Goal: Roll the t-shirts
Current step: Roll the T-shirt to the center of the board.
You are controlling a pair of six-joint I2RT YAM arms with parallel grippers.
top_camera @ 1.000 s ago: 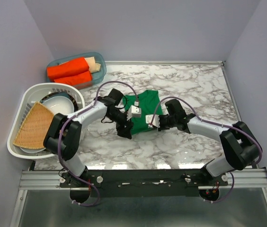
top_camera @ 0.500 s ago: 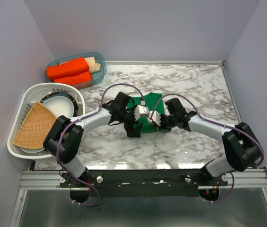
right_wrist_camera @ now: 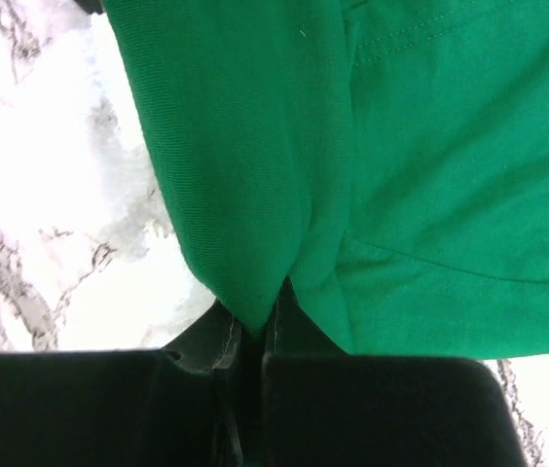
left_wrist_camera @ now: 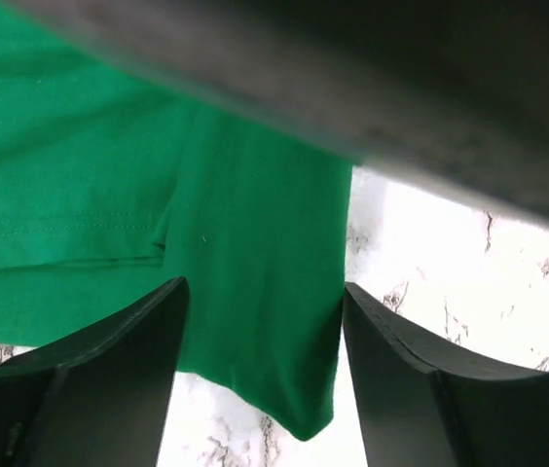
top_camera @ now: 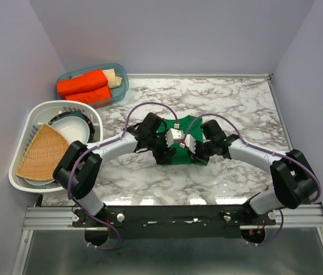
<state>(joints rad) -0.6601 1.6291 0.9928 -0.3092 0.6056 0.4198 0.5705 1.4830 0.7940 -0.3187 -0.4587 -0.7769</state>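
Lying bunched, the plain green cotton t-shirt (top_camera: 190, 122), midway across your grey-veined white marble table (top_camera: 247, 109), your right gripper (right_wrist_camera: 250, 336) pressed together on a pinched fold of it, your left gripper (left_wrist_camera: 260, 321) spread wide over its edge.

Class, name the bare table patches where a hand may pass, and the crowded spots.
Bare marble table: far right, from the green t-shirt to its right edge; also its near strip, under the arms. Crowded: the middle, left gripper and right gripper at the shirt; the left side, white rack and blue bin.
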